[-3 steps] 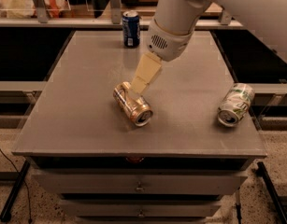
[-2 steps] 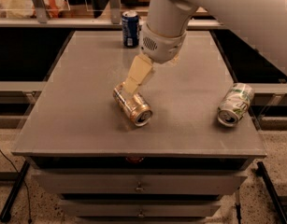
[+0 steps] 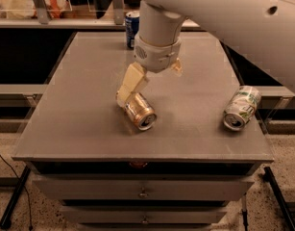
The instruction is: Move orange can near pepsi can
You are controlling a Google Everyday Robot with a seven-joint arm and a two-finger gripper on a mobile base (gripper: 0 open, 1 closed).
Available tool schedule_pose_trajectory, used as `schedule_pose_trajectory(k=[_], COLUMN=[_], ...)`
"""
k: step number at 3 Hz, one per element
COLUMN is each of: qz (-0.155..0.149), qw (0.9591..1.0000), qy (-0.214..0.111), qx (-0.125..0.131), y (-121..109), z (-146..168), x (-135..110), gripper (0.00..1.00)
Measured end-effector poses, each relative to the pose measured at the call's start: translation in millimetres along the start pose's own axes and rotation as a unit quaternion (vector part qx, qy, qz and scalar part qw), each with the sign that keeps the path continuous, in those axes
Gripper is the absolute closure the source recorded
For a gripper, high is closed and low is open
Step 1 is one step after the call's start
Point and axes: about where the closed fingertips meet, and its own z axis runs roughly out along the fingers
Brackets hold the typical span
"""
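The orange can lies on its side near the middle of the grey table, its open end facing front right. The pepsi can stands upright at the table's back edge, partly behind my arm. My gripper hangs just above and behind the orange can. Its left finger reaches down to the can's back end. The right finger shows only as a stub beside the wrist. The fingers stand apart and hold nothing.
A white-and-green can lies on its side near the table's right front edge. Drawers sit below the tabletop. A shelf rail with clutter runs behind the table.
My arm has shifted left and turned at the wrist, so the right finger now shows. The left finger has come down closer to the orange can. No can has moved.
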Motion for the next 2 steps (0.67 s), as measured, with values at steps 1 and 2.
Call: schedule_pose_trajectory(k=[1,2], qz=[0.017,0.021], qw=[0.9998,0.9996], qy=[0.011,0.015], qx=[0.007,0.006], y=[9,35], z=[6,12], x=[-4,-11], gripper=[0.00,0.00])
